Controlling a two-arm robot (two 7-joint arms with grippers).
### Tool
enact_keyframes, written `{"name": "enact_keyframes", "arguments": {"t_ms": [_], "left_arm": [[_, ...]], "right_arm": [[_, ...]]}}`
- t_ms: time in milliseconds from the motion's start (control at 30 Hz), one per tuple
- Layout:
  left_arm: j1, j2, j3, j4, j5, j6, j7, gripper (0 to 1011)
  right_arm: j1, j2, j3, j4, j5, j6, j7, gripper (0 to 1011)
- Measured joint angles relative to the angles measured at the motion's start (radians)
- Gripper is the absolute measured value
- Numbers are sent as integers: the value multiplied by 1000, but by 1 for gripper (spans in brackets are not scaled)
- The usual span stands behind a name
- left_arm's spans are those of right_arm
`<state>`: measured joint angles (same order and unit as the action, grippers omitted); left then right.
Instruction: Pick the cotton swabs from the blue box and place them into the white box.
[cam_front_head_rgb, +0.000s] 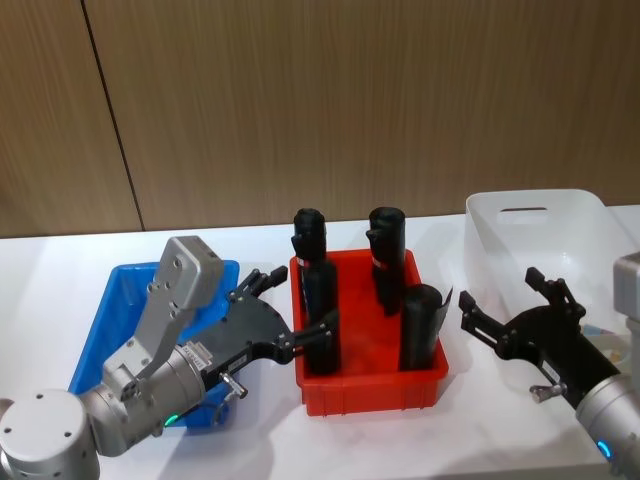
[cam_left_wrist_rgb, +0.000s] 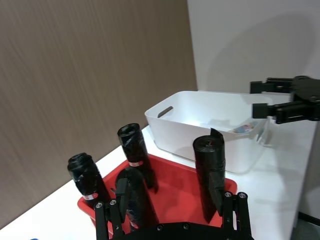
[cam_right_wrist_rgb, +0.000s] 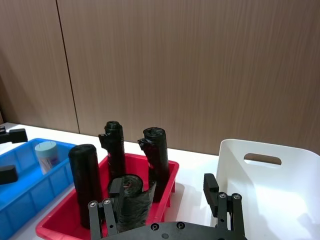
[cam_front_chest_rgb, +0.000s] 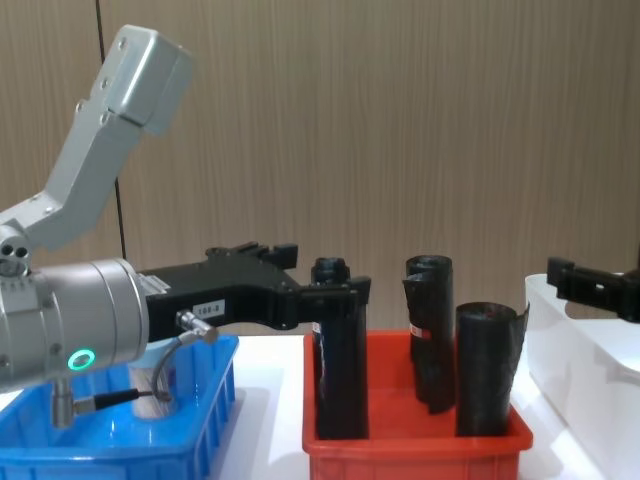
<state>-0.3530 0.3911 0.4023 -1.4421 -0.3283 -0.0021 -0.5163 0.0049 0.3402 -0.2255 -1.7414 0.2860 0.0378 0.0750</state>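
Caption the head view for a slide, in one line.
Left end effector open between blue box and red bin of black rolls; right end effector open at white box.

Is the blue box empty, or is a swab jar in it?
Not empty: one cotton swab jar with a light blue lid stands upright inside the blue box.

right gripper (cam_right_wrist_rgb: 163, 186) hangs with fingers spread, red bin (cam_right_wrist_rgb: 169, 169) of black rolls (cam_right_wrist_rgb: 87, 182) ahead, one cotton swabs jar (cam_right_wrist_rgb: 46, 154) upright in the blue box (cam_right_wrist_rgb: 20, 202), white box (cam_right_wrist_rgb: 280, 192) on the other side
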Motion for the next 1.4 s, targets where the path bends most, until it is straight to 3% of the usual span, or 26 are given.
{"name": "enact_keyframes", "arguments": {"t_ms": [1067,1400], "left_arm": [[98,-8,45,-156,108,14,427,1004],[116,-9,52,-184,127,16,501,1004]], "right_arm": [[-20,-3,0,-25,2,-4,-9,1001],[-19,-3,0,-25,1,-4,-8,1002]]}}
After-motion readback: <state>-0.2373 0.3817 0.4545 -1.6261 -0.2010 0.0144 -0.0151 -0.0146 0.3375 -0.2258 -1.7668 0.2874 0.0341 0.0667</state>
